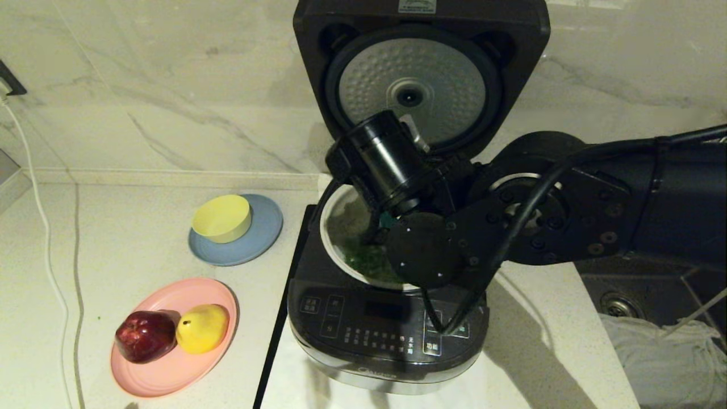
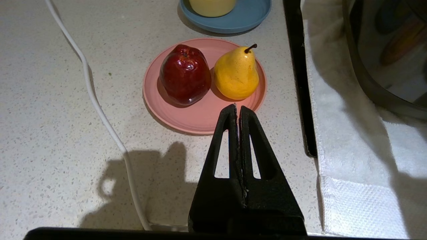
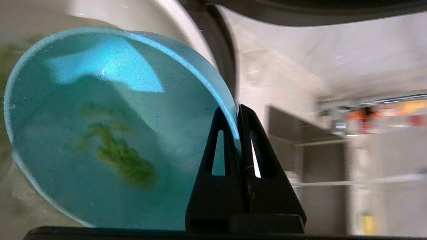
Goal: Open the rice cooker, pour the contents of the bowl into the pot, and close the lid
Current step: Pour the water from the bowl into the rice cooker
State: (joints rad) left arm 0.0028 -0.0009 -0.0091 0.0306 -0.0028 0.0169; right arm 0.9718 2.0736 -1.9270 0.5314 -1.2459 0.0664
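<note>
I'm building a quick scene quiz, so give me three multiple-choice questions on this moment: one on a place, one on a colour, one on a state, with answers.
1. Where is the teal bowl?
A. on the pink plate
B. tipped over the pot
C. in the sink

2. What colour are the contents?
A. green
B. red
C. white

3. How does the lid stand?
A. shut
B. taken off
C. swung up open

Answers: 1 B, the right gripper clamps the bowl's rim above the pot; 2 A, green bits cling inside the bowl; 3 C, the lid's silver underside faces the head camera.
</note>
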